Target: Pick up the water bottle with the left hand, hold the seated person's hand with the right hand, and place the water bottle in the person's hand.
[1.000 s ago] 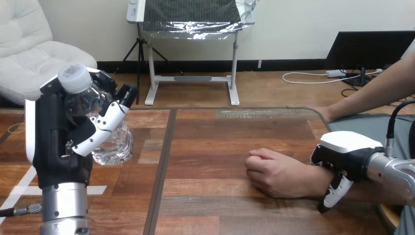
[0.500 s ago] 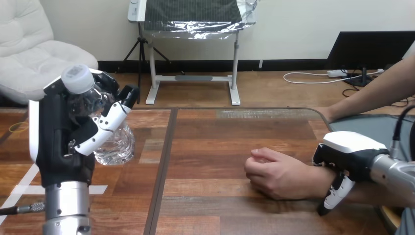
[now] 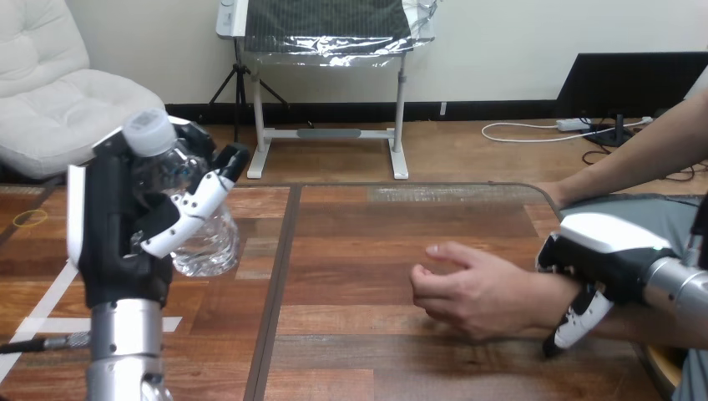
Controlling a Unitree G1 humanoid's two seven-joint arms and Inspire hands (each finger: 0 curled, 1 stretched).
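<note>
Holding the water bottle (image 3: 203,244) upright and clear of the wooden table (image 3: 359,251), over its left part, in the left hand (image 3: 108,225), with fingers (image 3: 188,209) wrapping the clear body below the white cap. Draping the right hand (image 3: 603,251) over the person's wrist (image 3: 543,296) at the right, apparently curling fingers (image 3: 578,317) down round it. Facing the person's hand (image 3: 467,288), loosely open, well apart from the bottle.

Clear crinkled plastic water bottle (image 3: 194,225), glossy wooden table (image 3: 367,251), brushed silver metal forearm (image 3: 125,351)

Left hand (image 3: 110,224) upright, fingers curled; right hand (image 3: 605,246) palm-down.
</note>
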